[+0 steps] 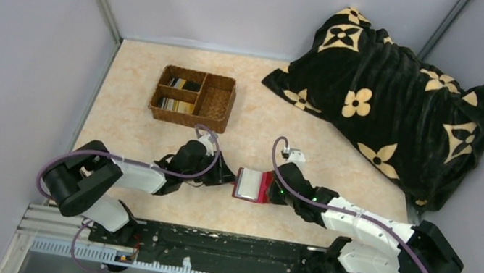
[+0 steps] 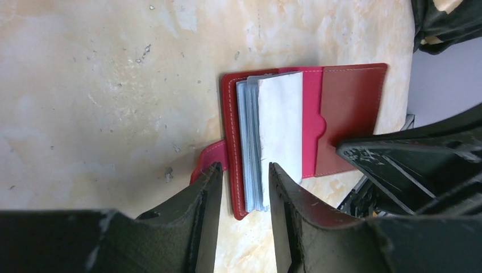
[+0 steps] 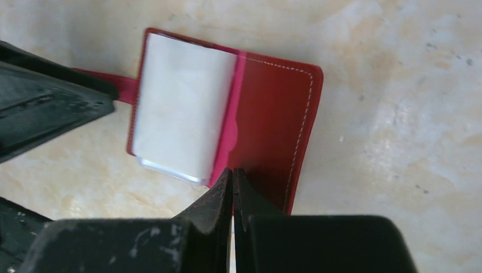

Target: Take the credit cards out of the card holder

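A: When you look from above, where's the card holder (image 1: 252, 185)?
B: Open, between the left pincer (image 1: 226, 176) and right pincer (image 1: 275, 189).
A: Left wrist?
B: Spread, straddling the clear pockets (image 2: 251, 148) just ahead; ease in squarely.
A: Right wrist?
B: Pressed together at the cover's near edge, probably pinning it; hold firm.

Both my arms stretch forward low, elbows out, wrists angled inward so they face each other. My left end effector (image 1: 222, 175) is apart, fingers (image 2: 200, 219) with a clear gap between them. My right end effector (image 1: 275, 189) is closed, fingers (image 3: 215, 213) pressed together, only a thin slit showing.
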`<state>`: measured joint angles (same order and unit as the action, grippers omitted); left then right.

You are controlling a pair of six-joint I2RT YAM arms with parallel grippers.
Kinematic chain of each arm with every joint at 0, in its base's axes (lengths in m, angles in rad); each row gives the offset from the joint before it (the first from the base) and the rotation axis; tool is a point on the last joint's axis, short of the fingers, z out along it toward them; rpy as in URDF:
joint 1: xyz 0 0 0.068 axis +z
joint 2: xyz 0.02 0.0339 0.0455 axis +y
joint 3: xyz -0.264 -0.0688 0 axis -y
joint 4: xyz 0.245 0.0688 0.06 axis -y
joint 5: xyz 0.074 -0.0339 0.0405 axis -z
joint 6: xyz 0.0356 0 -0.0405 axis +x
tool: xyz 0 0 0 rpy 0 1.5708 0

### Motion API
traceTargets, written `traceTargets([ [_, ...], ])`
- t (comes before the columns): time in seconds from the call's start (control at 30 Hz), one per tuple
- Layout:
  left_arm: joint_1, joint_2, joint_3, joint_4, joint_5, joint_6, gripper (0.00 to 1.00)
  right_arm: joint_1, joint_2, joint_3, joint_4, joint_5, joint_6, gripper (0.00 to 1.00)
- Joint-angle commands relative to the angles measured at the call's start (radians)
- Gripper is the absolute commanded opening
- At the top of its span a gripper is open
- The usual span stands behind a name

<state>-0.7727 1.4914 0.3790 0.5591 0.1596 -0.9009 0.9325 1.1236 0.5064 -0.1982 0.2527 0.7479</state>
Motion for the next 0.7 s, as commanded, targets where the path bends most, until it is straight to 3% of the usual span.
traceTargets([
  [0.0, -0.004, -0.052, 0.008, -0.028, 0.009, 0.011, 0.42, -0.037, -0.065, -0.053, 0.011, 0.004, 0.021, 0.00],
  [0.37, -0.018, -0.114, 0.058, -0.032, 0.082, -0.005, 0.42, -0.039, -0.042, -0.128, 0.073, -0.029, 0.045, 0.00],
  [0.67, -0.050, 0.027, 0.108, 0.032, 0.099, -0.019, 0.42, -0.039, -0.002, -0.141, 0.106, -0.058, 0.055, 0.00],
])
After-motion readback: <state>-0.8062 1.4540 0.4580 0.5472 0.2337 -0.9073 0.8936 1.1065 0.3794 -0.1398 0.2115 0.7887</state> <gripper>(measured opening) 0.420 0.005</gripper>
